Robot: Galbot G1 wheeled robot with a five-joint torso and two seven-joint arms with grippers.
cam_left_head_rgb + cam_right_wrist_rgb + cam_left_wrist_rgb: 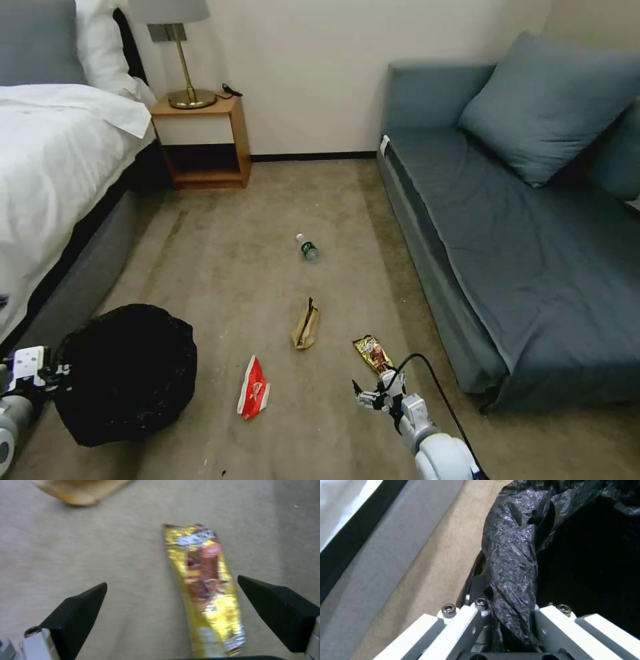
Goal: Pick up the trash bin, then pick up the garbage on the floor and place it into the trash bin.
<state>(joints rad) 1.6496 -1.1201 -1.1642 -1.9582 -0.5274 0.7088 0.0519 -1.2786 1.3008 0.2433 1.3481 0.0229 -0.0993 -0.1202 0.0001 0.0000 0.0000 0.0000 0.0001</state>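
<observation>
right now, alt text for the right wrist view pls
The right claw hangs open above a shiny gold-brown foil snack packet lying flat on the beige carpet, its two black fingertips to either side of the packet. A tan paper wrapper lies farther off.

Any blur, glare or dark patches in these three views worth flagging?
Right wrist view: gold packet smeared, foil glaring between the open right end effector. Left wrist view: trash bin liner glints, its interior black, clamped by the left end effector. Head view: sharp, evenly lit.

Left gripper (57, 373) low at left, fingers clamped together. Right gripper (171, 605) lowered, pointing down, fingers (76, 607) spread wide.
</observation>
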